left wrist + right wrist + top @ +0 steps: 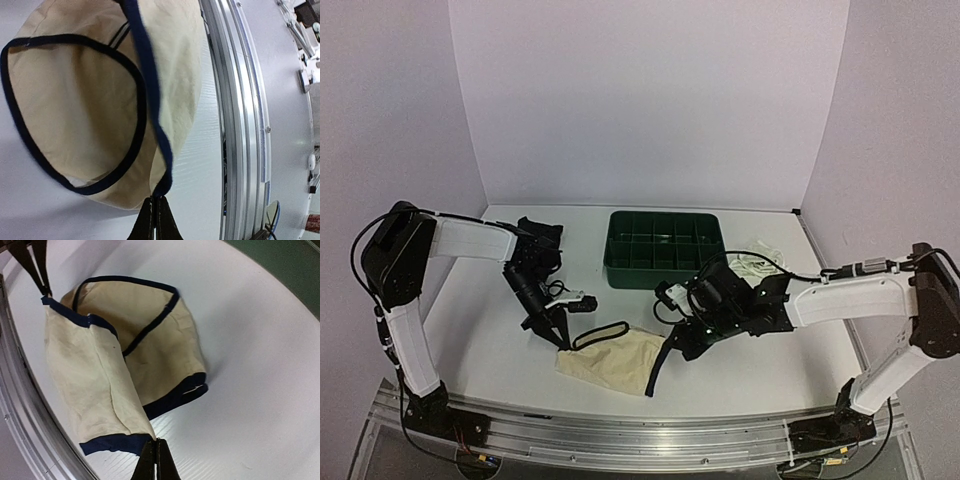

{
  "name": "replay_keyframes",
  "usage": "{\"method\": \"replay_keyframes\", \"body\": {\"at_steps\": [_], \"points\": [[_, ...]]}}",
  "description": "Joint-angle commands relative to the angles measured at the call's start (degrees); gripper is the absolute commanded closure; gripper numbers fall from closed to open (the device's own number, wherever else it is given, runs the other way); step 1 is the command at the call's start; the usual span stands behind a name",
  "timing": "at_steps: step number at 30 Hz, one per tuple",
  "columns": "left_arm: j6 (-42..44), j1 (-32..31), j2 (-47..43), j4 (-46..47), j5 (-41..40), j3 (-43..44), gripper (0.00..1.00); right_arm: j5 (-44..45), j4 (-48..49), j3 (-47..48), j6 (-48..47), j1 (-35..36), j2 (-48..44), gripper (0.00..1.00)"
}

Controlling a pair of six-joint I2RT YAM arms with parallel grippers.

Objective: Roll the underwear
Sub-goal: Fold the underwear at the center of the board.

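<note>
Left of the tray [640, 277], the black pair [542, 236] lies bunched on the white table [770, 350]. In front of the tray, the left gripper [154, 206] is pinched tight on one dark-trimmed corner of the cream pair [615, 362], and the right gripper [153, 448] is clamped on the opposite trimmed corner. Right of the tray lies the white pair [754, 264]; plain pale walls [650, 100] rise behind the tray, and a metal rail [620, 430] runs well in front of it.
</note>
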State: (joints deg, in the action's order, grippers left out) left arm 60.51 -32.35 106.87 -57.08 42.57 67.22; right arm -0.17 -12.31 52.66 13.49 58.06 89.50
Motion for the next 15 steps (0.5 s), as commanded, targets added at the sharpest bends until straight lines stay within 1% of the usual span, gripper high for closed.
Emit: {"method": "replay_keyframes", "body": {"at_steps": [1, 6, 15], "points": [[-3.88, 2.03, 2.77, -0.29, 2.39, 2.21, 1.0, 1.44, 3.45, 3.21, -1.9, -1.76, 3.2, 1.0], [-7.27, 2.72, 4.44, 2.54, 2.88, 2.22, 1.0, 2.75, 3.85, 6.13, -3.31, -3.6, 6.85, 1.0], [-11.58, 4.69, 5.55, 7.05, 2.02, 2.04, 1.0, 5.01, 3.96, 7.8, -5.12, -5.46, 10.91, 1.0]]}}
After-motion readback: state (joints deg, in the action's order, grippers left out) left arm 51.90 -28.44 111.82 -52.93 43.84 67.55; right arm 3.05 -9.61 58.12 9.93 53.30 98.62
